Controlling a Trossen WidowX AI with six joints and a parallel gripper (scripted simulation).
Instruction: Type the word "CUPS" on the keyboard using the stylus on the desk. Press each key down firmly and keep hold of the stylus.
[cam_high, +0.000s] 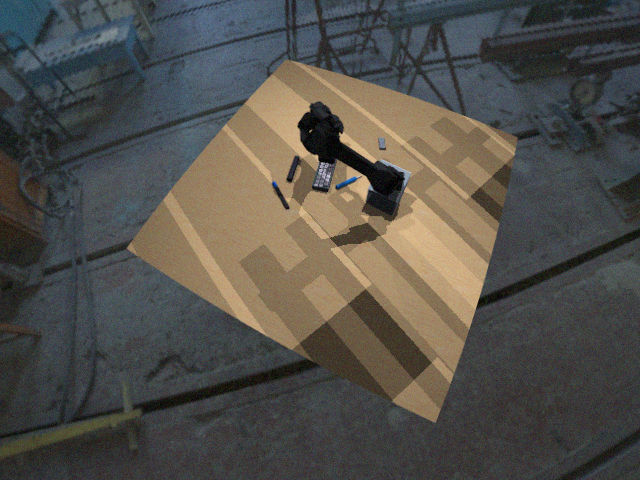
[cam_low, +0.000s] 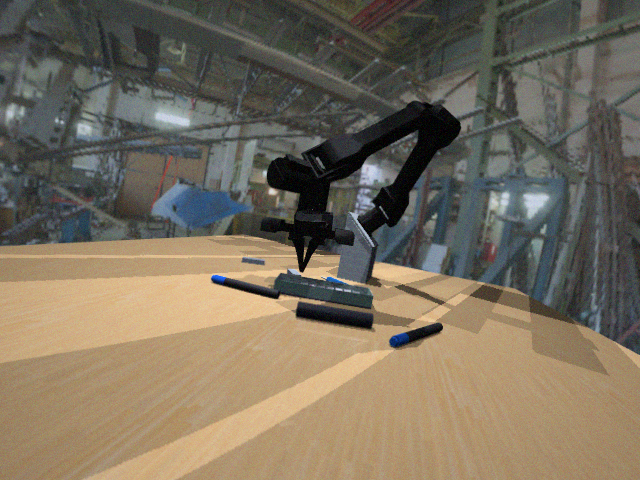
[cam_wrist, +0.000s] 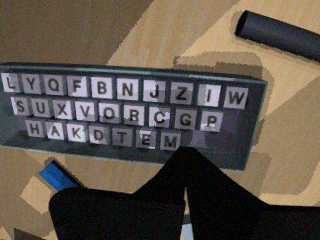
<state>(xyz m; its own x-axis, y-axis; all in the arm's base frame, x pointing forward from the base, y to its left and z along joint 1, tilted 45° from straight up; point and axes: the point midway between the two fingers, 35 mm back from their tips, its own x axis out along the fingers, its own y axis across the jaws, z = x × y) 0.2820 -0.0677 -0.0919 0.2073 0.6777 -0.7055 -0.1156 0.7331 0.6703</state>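
The keyboard (cam_high: 324, 178) (cam_low: 323, 290) (cam_wrist: 231, 132) lies flat, with three rows of light letter keys; C, U, P and S all show in the wrist view, in the middle row. The gripper (cam_low: 302, 269) (cam_wrist: 187, 150) is shut with nothing between its fingertips. It points down above the keyboard; in the wrist view the tips appear just beside the M key. The blue stylus (cam_high: 347, 182) (cam_low: 336, 280) (cam_wrist: 57, 176) lies on the desk between the keyboard and the arm's base, its thin pale tip towards the base. In the wrist view the fingers hide part of it.
A black cylinder (cam_high: 293, 168) (cam_low: 334, 314) (cam_wrist: 282, 36) lies along the keyboard's far side. A blue-ended black pen (cam_high: 280, 196) (cam_low: 416, 334) lies beyond. A second such pen (cam_low: 245, 286) lies off one keyboard end. A small grey block (cam_high: 382, 143) (cam_low: 253, 260) lies apart.
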